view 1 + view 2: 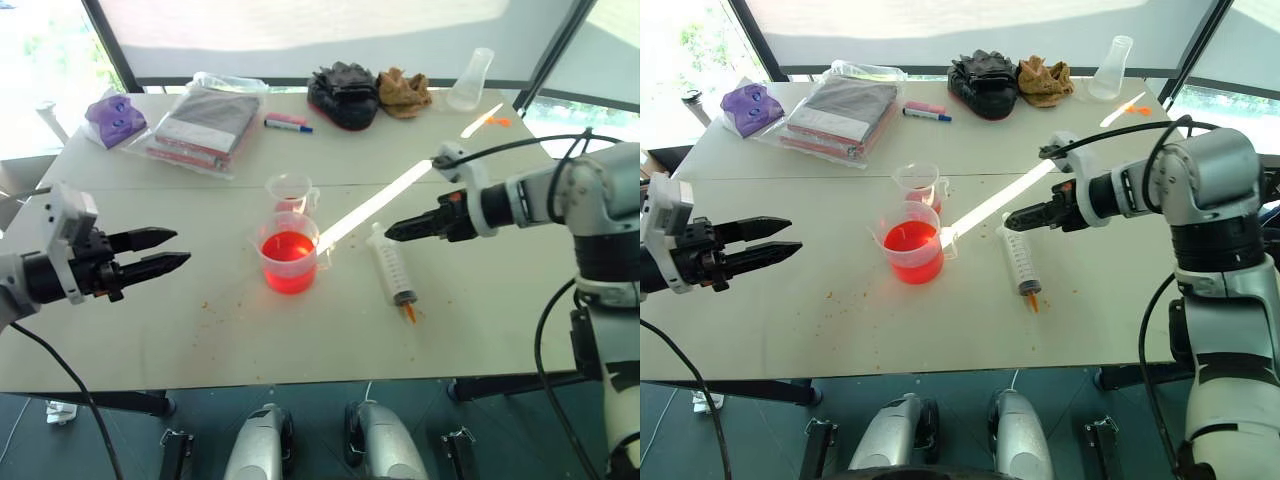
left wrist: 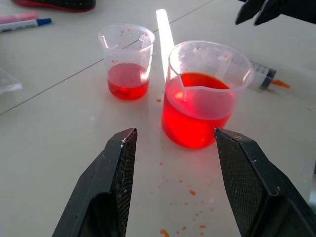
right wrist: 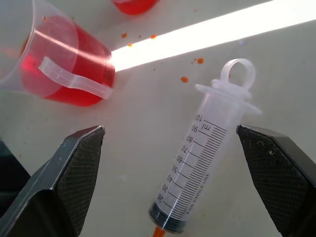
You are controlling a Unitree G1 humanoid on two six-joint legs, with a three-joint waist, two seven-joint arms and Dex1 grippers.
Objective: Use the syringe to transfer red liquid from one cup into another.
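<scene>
We are looking at a pale surface [image 1: 150, 330] where the syringe [image 1: 392, 272] is lying flat, orange tip toward us and plunger ring pointing away, with its plunger pushed fully in. It is resting just to the right of the wide cup [image 1: 289, 252], apart from it. That wide cup is standing upright, holding red liquid to roughly half its height. Just behind it, the smaller cup [image 1: 290, 192] is standing upright too, with a shallow layer of red liquid at the bottom. A bright strip of sunlight is crossing the surface between the cups and the syringe, and small orange-red drops are speckling the area around them.

Our right tool [image 1: 392, 231] is hovering above the plunger end of the syringe, released, its fingers [image 3: 74, 168] spread wide on either side of the barrel in the wrist view and touching nothing. Our left tool [image 1: 178, 250] is hanging well to the left of the wide cup, pointing toward it, also released and empty, its fingers [image 2: 116, 173] parted.

Along the far edge we are seeing a purple object [image 1: 115, 117], a bagged stack of flat items [image 1: 205, 125], a pink marker [image 1: 287, 123] and a blue-capped white one, a black bundle [image 1: 343, 95], a brown bundle [image 1: 404, 92] and a clear conical flask [image 1: 472, 80].
</scene>
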